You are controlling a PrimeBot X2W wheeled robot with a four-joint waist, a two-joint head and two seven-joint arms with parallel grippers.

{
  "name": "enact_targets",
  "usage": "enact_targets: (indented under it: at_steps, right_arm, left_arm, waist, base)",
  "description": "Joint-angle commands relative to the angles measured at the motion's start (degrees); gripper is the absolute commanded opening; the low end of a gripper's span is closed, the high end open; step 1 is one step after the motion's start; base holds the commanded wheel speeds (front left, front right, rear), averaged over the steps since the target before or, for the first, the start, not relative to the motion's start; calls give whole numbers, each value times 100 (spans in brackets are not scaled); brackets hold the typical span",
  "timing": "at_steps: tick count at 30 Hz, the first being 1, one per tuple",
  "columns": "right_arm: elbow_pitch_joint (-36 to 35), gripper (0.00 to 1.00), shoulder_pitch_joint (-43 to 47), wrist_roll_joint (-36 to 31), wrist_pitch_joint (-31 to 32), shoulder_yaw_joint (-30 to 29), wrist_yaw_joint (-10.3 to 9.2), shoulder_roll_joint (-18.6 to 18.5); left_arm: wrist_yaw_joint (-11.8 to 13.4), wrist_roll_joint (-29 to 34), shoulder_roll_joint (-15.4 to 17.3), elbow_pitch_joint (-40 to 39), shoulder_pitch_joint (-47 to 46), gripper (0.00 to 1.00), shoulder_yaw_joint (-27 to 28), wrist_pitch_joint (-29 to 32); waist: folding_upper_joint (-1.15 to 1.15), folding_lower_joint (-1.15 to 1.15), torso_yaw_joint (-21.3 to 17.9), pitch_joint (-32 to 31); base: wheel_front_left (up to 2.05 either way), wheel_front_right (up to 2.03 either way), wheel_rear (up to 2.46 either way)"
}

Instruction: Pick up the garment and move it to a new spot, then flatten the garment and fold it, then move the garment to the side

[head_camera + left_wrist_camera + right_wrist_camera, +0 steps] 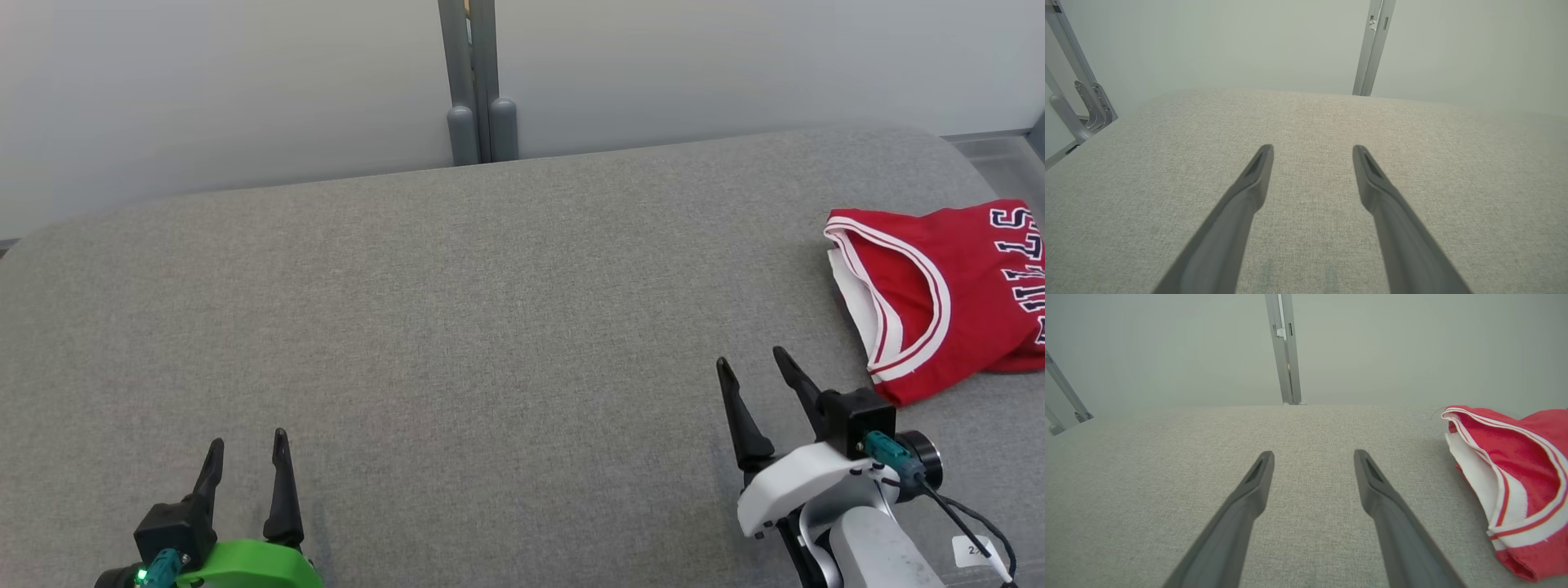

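Grey fabric-covered desk (490,310) with rounded far corners, spanning the head view from edge to edge; a plain pale wall (245,82) stands behind it.

Red basketball jersey (971,286) (the task's garment), lying loosely folded on the far right part of the desk and cut off by the right edge of the head view. Its openings are trimmed in white with thin red stripes, and dark white-edged letters show on the side toward the frame edge. In the right wrist view the jersey (1531,457) lies to the right of the fingers, apart from them.

Grey metal post (480,82), upright against the wall behind the middle of the desk's far edge.

Right claw (751,358), on its white wrist at lower right, fingers spread apart and holding nothing; it is near the jersey's near-left corner without touching it. The right wrist view shows the same gap (1314,453) over bare fabric.

Left claw (248,439), on its green wrist at lower left, fingers likewise apart and empty (1312,148), well away from the jersey.
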Motion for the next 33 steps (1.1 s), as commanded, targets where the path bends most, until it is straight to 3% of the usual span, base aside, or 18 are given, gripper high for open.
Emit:
enact_targets:
  at_steps: [1, 19, 20, 23, 33]
  right_arm:
    - [-1, 100, -1, 1, 0, 6, 0, 0]
    - [-33, 100, -24, 33, -2, 28, -1, -4]
    - [66, 0, 107, 9, 5, 28, 0, 13]
    - [180, 0, 189, 35, 18, 26, 0, 27]
    - [26, 0, 240, 1271, 345, -175, -1, 24]
  left_arm:
    - [-4, 0, 0, 1, -2, 100, 4, 0]
    - [-41, -18, 6, 23, -31, 100, 8, 0]
    - [-24, -5, -20, 96, 65, 0, -5, 1]
    - [-24, -29, -36, 237, 83, 0, -1, 15]
    - [-72, -1207, -30, 167, -30, 0, 82, 346]
  waist:
    - [0, 0, 2, 1]
    - [0, 0, 21, 17]
    - [0, 0, 21, 17]
    - [0, 0, 22, 17]
    - [0, 0, 33, 16]
  base:
    - [0, 0, 0]
    - [0, 0, 0]
    - [0, 0, 0]
    - [0, 0, 0]
    - [0, 0, 0]
